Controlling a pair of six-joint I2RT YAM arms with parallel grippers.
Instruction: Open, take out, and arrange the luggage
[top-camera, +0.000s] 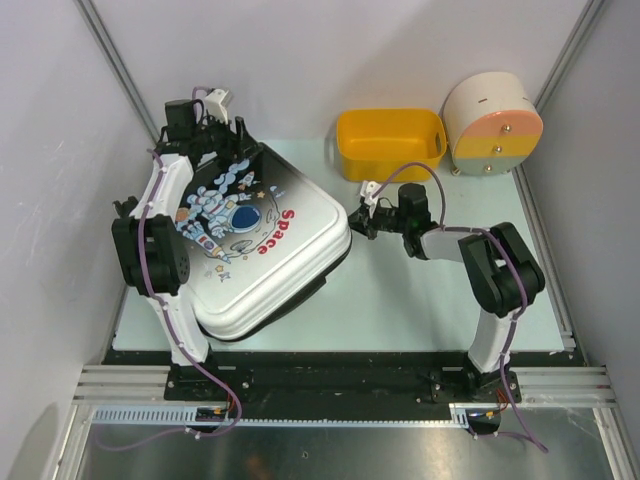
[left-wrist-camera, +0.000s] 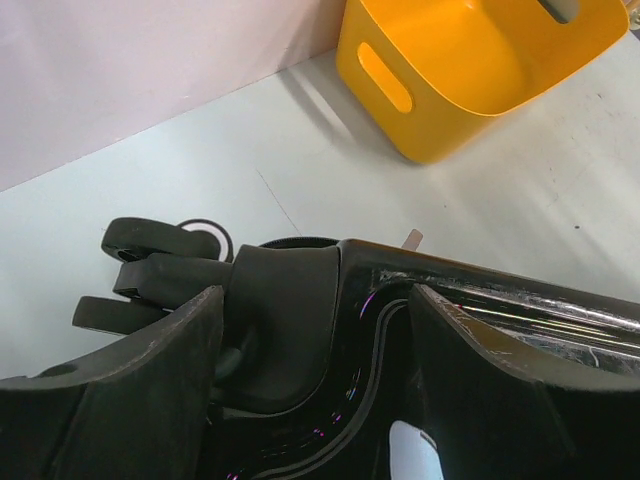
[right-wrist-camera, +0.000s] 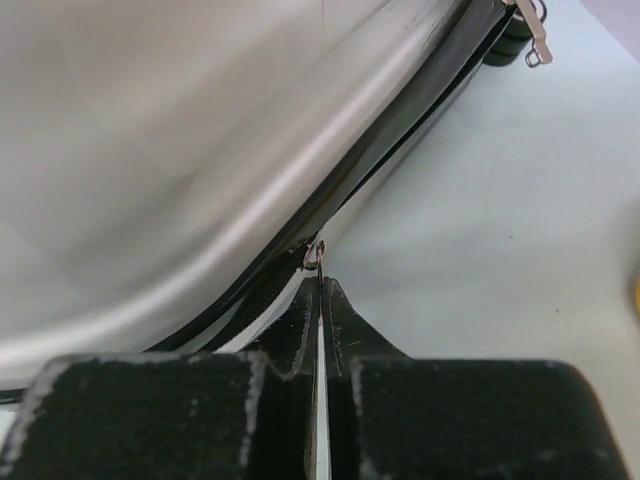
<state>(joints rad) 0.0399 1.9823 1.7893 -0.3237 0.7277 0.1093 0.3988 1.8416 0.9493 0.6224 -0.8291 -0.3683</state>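
The luggage (top-camera: 265, 250) lies flat at centre-left, astronaut "Space" print up and closed. My left gripper (top-camera: 228, 150) is at its far black corner. In the left wrist view the gripper (left-wrist-camera: 318, 300) is open, with its fingers (left-wrist-camera: 150, 380) on either side of the black shell (left-wrist-camera: 290, 320) by the wheels (left-wrist-camera: 150, 240). My right gripper (top-camera: 360, 222) is at the luggage's right edge. In the right wrist view it (right-wrist-camera: 320, 285) is shut on a thin metal zipper pull (right-wrist-camera: 316, 256) at the seam of the white shell (right-wrist-camera: 200, 150). A second pull (right-wrist-camera: 535, 40) hangs further along the seam.
A yellow plastic basket (top-camera: 390, 165) stands at the back centre and also shows in the left wrist view (left-wrist-camera: 450, 110). A round cream-and-orange drawer box (top-camera: 490, 125) stands at the back right. Walls close in the left, back and right sides.
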